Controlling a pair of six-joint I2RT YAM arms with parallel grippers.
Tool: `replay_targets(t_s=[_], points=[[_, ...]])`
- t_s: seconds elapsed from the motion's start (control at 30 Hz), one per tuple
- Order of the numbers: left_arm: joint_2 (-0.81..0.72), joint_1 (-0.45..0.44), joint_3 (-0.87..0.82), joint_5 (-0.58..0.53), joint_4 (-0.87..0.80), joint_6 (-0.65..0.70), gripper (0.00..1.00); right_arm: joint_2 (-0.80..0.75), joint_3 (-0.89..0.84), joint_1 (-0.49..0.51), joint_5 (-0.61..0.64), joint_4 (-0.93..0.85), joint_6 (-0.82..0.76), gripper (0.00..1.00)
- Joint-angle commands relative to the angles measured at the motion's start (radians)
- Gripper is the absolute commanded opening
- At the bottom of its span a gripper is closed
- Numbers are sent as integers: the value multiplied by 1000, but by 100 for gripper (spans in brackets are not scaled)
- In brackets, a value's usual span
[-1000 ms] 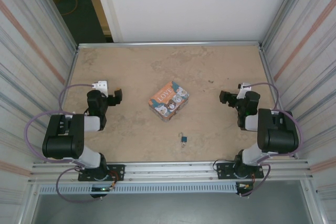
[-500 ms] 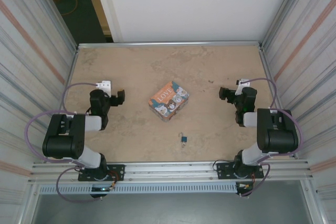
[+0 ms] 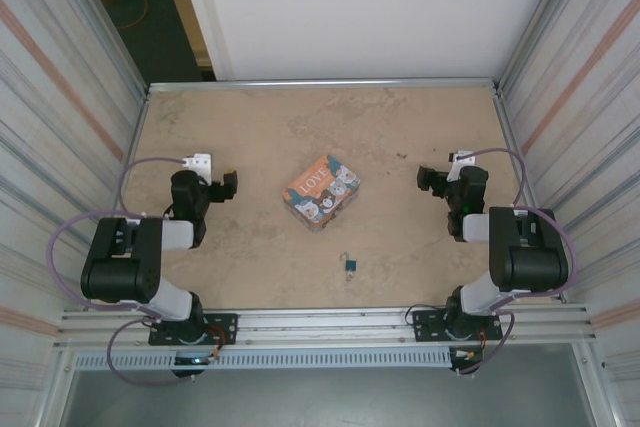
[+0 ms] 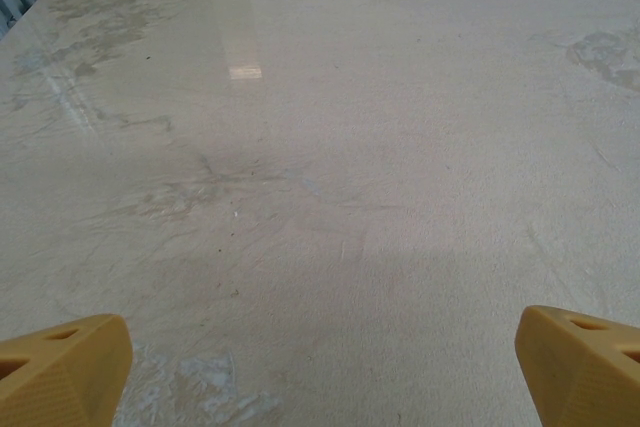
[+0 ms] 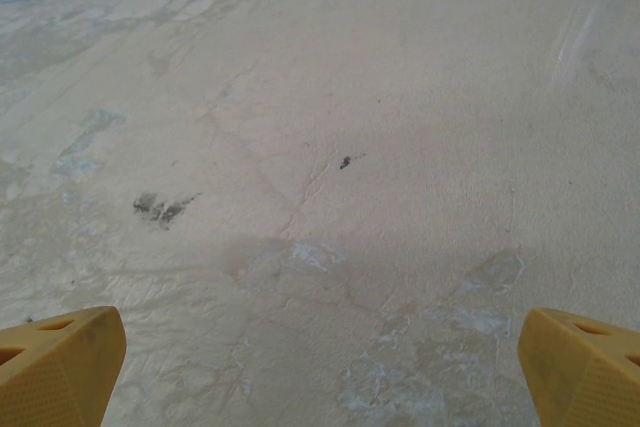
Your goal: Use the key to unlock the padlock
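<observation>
Near the "LOVE" box [image 3: 321,192] lies the padlock [image 3: 351,266]; left fingers [image 4: 60,372], right fingers [image 5: 580,367] spread wide.

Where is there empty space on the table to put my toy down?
The far half of the table, from the orange box to the back wall, is bare. Bare too: the gaps between the box and the left gripper and the right gripper. Busiest is the front, by the padlock.

The orange box [image 3: 321,192] on the table reads "LOVE" on its lid.
</observation>
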Motion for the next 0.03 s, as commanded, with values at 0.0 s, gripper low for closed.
replay_targets(t_s=[0.0], points=[[7,0,20,-14,-3,19,99,2,12,2,8,-8,-15,99]])
